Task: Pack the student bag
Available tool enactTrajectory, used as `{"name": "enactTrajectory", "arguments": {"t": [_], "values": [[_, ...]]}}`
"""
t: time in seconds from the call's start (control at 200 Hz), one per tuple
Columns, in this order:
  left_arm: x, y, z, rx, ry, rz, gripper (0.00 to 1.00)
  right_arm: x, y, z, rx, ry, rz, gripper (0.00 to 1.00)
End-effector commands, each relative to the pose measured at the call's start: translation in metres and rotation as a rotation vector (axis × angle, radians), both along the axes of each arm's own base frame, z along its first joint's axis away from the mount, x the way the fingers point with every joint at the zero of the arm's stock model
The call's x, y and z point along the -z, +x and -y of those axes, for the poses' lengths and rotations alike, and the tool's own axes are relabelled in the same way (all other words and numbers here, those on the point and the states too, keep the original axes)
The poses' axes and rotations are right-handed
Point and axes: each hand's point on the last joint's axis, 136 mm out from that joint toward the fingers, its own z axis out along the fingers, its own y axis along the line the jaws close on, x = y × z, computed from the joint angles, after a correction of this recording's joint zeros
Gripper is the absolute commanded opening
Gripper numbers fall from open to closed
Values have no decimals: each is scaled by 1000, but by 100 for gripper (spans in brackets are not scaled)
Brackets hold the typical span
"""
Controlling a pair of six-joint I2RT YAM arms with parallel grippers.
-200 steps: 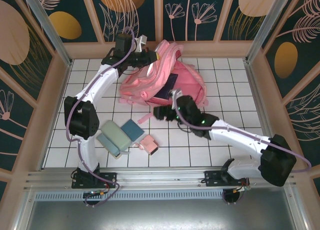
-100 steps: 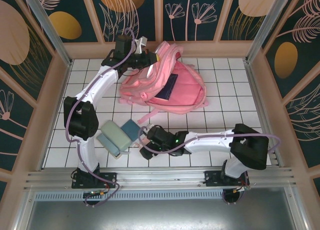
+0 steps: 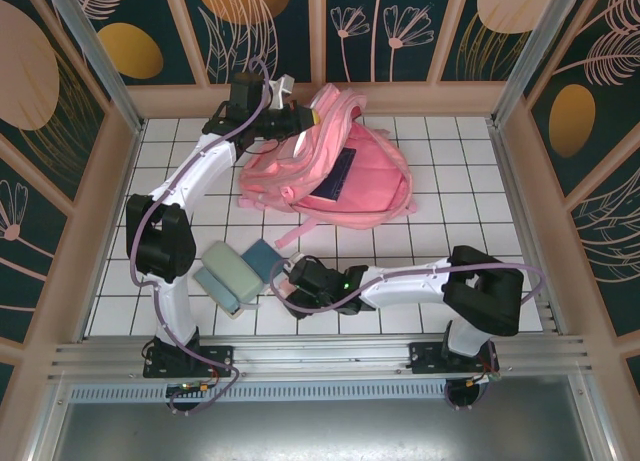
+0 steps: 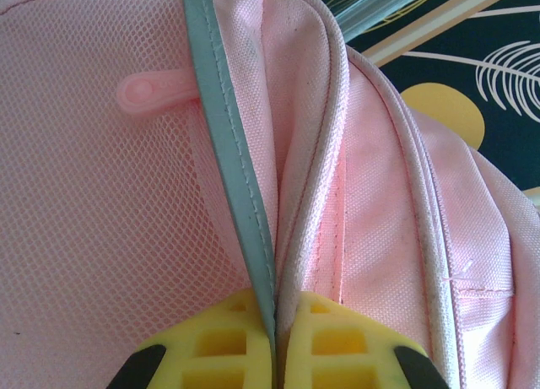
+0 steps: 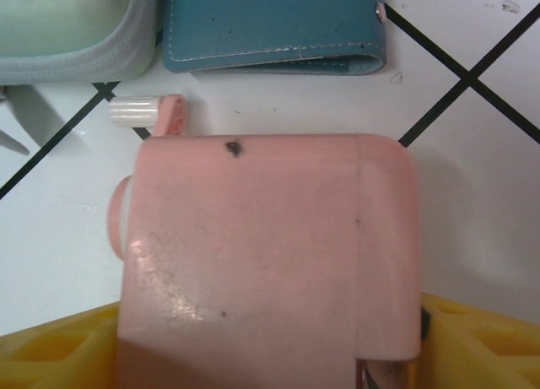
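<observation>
**While the bag's mouth is being held up, the next item is being bracketed**

As the packing is proceeding, the student bag (image 3: 378,181) is lying at the far middle of the table, with a dark flat item (image 3: 342,171) showing in its opening. The left gripper (image 3: 298,119) is pinching the bag's upper rim. The left wrist view is supplying the detail the overhead view lacks: yellow fingers pressed together on a grey-trimmed seam (image 4: 226,153) beside mesh lining.

Near the front edge, a pale green pouch (image 3: 228,276), a blue wallet (image 3: 265,258) and a small pink box (image 5: 261,237) are lying close together, well apart from the bag. The right gripper (image 3: 290,283) is working at the box. The step in hand is judged to be picking up the next item.

The right wrist view is showing the fingers standing on either side of the box, which is resting on the tiles. Whether they are pressing it cannot be told. The overhead view is supplying the layout instead.

The next move is calling for a firm squeeze across the box, a lift clear of the wallet, and a carry to the opening.
</observation>
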Motion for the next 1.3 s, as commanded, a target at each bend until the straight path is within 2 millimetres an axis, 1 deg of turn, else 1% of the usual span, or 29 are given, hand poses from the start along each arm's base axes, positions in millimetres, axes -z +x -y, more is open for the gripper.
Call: {"name": "enactTrajectory", "arguments": {"t": [0.0,0.085,0.145,0.21,0.24,0.305,0.375,0.445,0.566,0.636,0.691,0.766,0.861,0.916,0.996,1.036,1.131,1.191,1.291], "values": [[-46,1,-9,-7,-52,129,0,4,-3,1,-16,-1,20,65],[-47,1,-9,-5,-53,133,0,-1,-3,1,-21,16,25,57],[-46,1,-9,-4,-53,131,0,-5,-3,1,-24,26,30,57],[-45,1,-9,-3,-53,127,0,-4,-4,1,-36,21,23,63],[-45,0,-9,-1,-54,126,0,-1,-6,1,-43,13,17,67],[-43,0,-9,-2,-52,125,0,5,-7,2,-53,-7,10,72],[-44,0,-9,-2,-53,126,0,15,-8,4,-66,-47,6,76],[-44,0,-9,-3,-53,126,0,23,-7,6,-72,-85,17,78],[-44,-1,-8,0,-57,122,0,26,-5,4,-75,-96,33,75],[-44,-2,-9,1,-62,121,0,24,-4,3,-74,-91,38,70],[-46,-3,-9,2,-62,126,0,19,-3,2,-70,-74,48,65],[-48,-3,-9,5,-63,132,0,3,-2,1,-62,-26,68,57],[-51,-4,-9,10,-64,136,0,-24,0,1,-50,42,98,52],[-54,-5,-9,13,-67,142,0,-41,5,5,-21,81,126,50],[-58,-8,-7,26,-76,143,0,-67,18,18,51,156,157,49],[-61,-9,-7,32,-81,147,0,-81,27,27,101,199,170,49],[-68,-14,-7,43,-85,163,0,-113,52,58,242,291,209,49],[-72,-16,-8,47,-86,174,0,-134,67,82,331,351,241,49],[-77,-21,-6,72,-96,181,0,-163,89,124,476,408,320,49]]}}
